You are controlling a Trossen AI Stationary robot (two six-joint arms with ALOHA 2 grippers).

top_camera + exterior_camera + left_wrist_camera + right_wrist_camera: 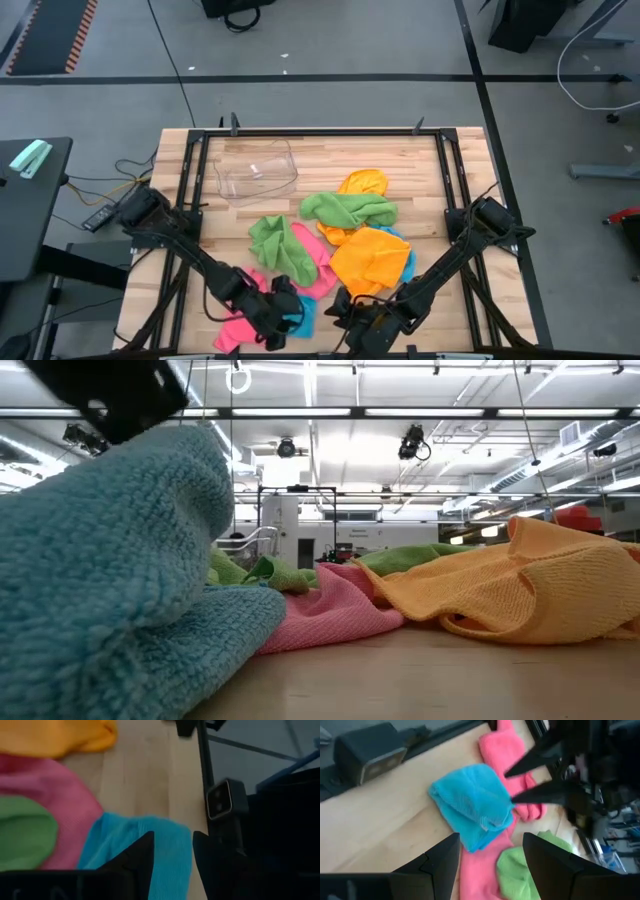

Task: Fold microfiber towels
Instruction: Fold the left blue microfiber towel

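A sky-blue towel (pixel 303 318) lies bunched near the table's near edge, partly on a pink towel (pixel 240 328). My left gripper (pixel 285 312) is at the blue towel's left side, partly open above it; the right wrist view shows its fingers (pixel 532 795) at the towel's edge. My right gripper (pixel 352 320) hangs open just right of the blue towel (pixel 470 805), with nothing between its fingers. Behind lie green towels (pixel 345 208), orange towels (pixel 370 255) and another pink one (pixel 320 265), piled on one another on the wood. My left gripper has nothing between its two fingers, coming slanting down from the table's left. Part of the blue towel humps up toward the gripper (pixel 110 400). The rest of the towel (pixel 150 650) lies on the table and the pink towel.
A clear plastic tub (pixel 257 172) stands at the back left of the table. A black frame (pixel 445 170) rims the tabletop. Bare wood shows at the back right (pixel 440 190) and in front of the orange towel (pixel 450 670).
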